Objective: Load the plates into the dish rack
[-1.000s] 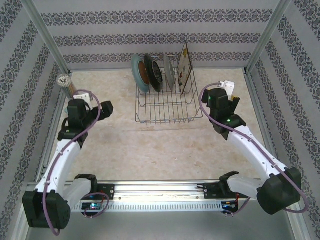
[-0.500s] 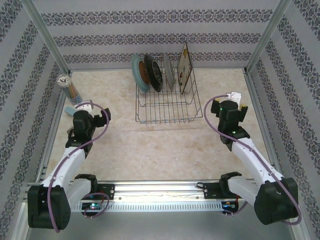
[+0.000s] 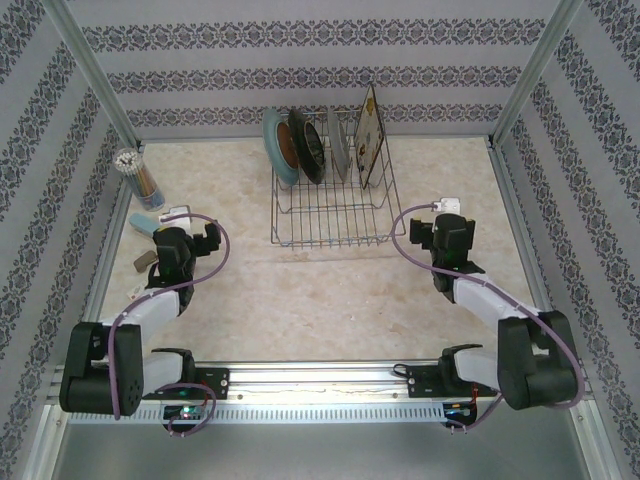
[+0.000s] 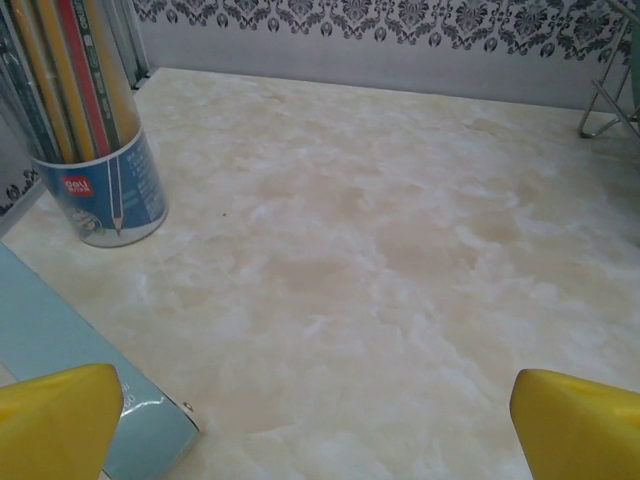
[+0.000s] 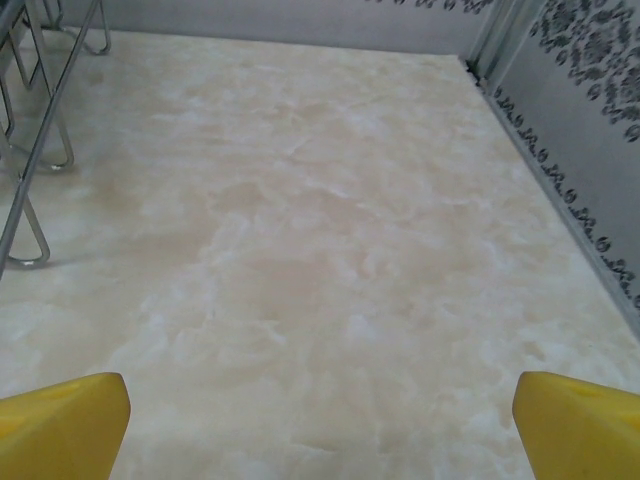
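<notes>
Both arms have come down over the last second and still reach forward over the table, the left gripper (image 4: 320, 425) hanging over bare marble with its yellow fingertips (image 4: 55, 420) spread wide and empty, the right gripper (image 5: 320, 425) equally wide and holding nothing. All four plates stand on edge at the far end of the dish rack (image 3: 335, 215): the light-blue plate (image 3: 271, 145), the brown-rimmed plate (image 3: 299, 145), the grey plate (image 3: 340, 152) and the square floral plate (image 3: 370, 130), so the loading looks finished. The remaining risks are likely small ones. The square floral plate leans more than the others and rises above the wire, so a knock to the rack could tip it. The right gripper rests near the rack's near right corner, where a careless swing might jolt it. On the left, the pencil cup (image 4: 95, 150) and a pale blue box (image 4: 60, 350) lie close to the fingers and could be toppled or pushed.
</notes>
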